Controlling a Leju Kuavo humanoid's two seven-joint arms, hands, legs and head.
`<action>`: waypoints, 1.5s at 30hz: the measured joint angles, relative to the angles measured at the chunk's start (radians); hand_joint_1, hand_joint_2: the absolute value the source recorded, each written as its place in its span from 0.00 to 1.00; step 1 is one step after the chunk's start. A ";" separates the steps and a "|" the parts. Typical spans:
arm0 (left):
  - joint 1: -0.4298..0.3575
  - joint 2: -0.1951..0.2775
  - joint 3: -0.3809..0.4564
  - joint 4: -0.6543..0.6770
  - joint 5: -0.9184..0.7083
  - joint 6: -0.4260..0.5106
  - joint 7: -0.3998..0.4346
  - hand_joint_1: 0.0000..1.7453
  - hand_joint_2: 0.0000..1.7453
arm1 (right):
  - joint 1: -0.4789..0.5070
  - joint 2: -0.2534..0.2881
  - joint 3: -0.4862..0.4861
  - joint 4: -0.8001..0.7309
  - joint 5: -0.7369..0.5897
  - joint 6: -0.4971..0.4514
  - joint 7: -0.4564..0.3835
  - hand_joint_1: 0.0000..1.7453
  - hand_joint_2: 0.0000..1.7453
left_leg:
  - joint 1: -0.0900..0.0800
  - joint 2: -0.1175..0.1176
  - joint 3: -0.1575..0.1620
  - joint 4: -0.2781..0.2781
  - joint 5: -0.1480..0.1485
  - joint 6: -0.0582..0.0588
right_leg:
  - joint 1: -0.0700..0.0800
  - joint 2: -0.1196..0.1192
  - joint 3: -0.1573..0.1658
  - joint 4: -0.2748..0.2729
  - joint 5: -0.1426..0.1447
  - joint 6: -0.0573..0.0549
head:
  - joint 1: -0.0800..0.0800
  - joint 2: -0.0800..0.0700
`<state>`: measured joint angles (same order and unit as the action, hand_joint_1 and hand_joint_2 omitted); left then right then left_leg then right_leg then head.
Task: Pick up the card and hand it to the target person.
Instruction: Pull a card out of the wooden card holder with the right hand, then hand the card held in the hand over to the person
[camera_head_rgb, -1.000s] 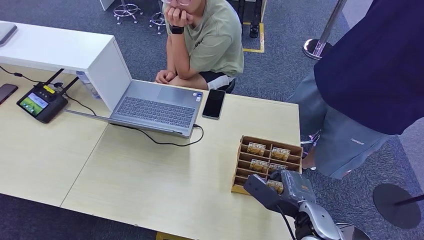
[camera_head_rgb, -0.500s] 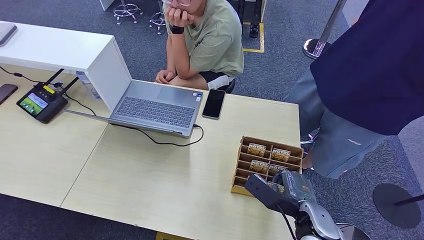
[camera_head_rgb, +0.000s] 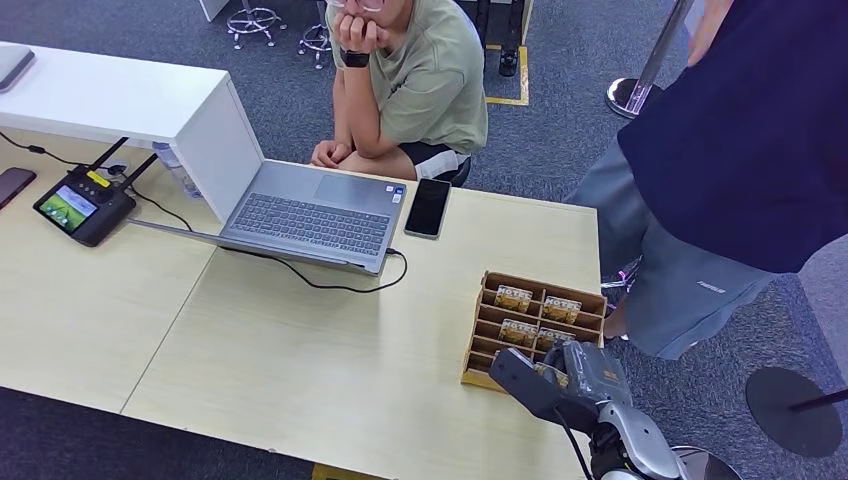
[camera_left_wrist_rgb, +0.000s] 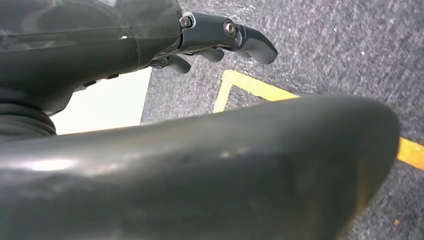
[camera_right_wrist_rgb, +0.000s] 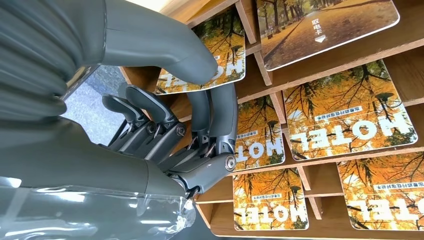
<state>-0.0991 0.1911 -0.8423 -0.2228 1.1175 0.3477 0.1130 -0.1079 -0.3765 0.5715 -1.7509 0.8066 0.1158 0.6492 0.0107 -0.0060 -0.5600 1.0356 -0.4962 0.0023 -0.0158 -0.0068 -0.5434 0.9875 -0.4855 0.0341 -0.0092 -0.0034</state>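
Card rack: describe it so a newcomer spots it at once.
On the pale wooden table, look at the near right corner, by the standing person. The card rack is the brown tiered wooden holder showing orange HOTEL cards, with the robot's right hand at its front.

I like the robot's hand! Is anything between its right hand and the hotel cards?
No. In the right wrist view the right hand is right at the card holder; its thumb lies against one card. Nothing sits between them.

Laptop: open grey laptop (camera_head_rgb: 310, 212) on the pale wooden table (camera_head_rgb: 300, 370).
Phone: black smartphone (camera_head_rgb: 428, 207) just beside the laptop.
Controller: black screened handset (camera_head_rgb: 82, 207), well apart.
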 joint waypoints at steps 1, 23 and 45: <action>0.000 0.000 0.000 0.000 0.001 -0.004 -0.002 0.00 0.00 | 0.000 0.000 0.000 0.000 -0.001 0.000 0.000 0.96 1.00 | 0.000 0.000 0.000 0.000 0.000 0.000 | 0.000 0.000 0.000 0.000 0.000 0.000 | 0.000 0.000; 0.001 0.000 0.000 0.000 0.011 -0.006 0.007 0.00 0.00 | 0.030 0.004 -0.042 -0.058 0.272 -0.284 -0.134 0.96 1.00 | 0.000 0.000 0.000 0.000 0.000 0.000 | 0.000 0.000 0.000 0.000 0.000 0.000 | 0.000 0.000; 0.004 -0.021 0.000 0.000 -0.004 -0.040 0.014 0.00 0.00 | 0.173 0.126 -0.257 -0.330 0.188 -0.576 -0.499 0.96 1.00 | 0.000 0.001 0.000 0.000 0.000 0.000 | 0.000 0.001 0.000 0.000 0.000 0.000 | 0.000 0.000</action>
<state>-0.0954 0.1699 -0.8423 -0.2228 1.1131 0.3077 0.1267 0.0647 -0.2502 0.3145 -2.0811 0.9945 -0.4605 0.1502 0.0107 -0.0053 -0.5599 1.0356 -0.4966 0.0020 -0.0157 -0.0062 -0.5438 0.9873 -0.4857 0.0340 -0.0093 -0.0034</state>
